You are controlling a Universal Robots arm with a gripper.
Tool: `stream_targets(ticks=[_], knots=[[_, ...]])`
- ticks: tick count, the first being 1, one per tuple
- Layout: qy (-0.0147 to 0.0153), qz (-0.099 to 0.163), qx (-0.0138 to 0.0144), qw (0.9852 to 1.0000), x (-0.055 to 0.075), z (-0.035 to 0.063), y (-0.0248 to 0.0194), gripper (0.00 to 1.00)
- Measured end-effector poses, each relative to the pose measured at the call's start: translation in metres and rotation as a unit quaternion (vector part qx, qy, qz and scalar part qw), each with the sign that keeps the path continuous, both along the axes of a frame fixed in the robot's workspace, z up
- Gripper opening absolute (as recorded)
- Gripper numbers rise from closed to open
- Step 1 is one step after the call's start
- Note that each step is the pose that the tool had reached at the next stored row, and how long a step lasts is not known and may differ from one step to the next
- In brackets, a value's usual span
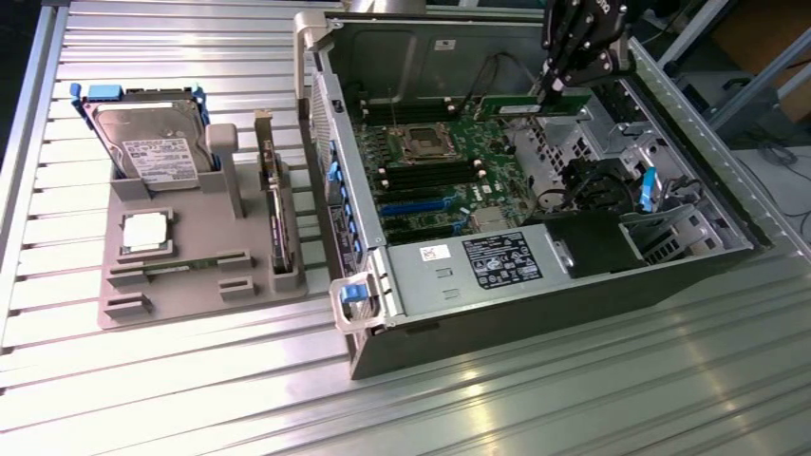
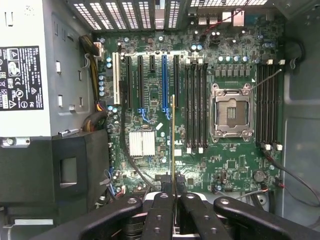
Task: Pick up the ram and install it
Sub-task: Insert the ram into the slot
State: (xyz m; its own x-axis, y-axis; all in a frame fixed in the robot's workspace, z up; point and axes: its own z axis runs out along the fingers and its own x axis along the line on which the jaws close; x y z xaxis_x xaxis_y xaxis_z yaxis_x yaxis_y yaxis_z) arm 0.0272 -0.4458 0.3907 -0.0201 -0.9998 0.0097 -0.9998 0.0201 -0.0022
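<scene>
Hanging over the motherboard (image 2: 155, 95) in the open computer case (image 1: 533, 318), ram (image 1: 518, 106) clamped edge-on between fingers of the gripper (image 1: 554, 93), hard drive (image 1: 152, 147) well apart at the exterior view's left

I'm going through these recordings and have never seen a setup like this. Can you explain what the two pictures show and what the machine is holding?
This is a single robot arm working over an open computer case on a metal table. One picture comes from a camera off the arm and takes in the whole scene. The other comes from a camera on the wrist, looking past the jaws onto the motherboard. The jaws are shut on the ram, a thin green stick held over the board; the wrist view shows it edge-on. Beside the case, on the exterior view's left, a grey holder carries a hard drive, a square silver processor chip and an expansion card.
</scene>
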Motion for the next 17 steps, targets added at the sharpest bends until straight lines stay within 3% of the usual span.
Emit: stream_targets(ticks=[17], knots=[[0.0000, 0.000, 0.0000, 1.0000, 0.0000, -0.0066, 0.0000, 0.12]])
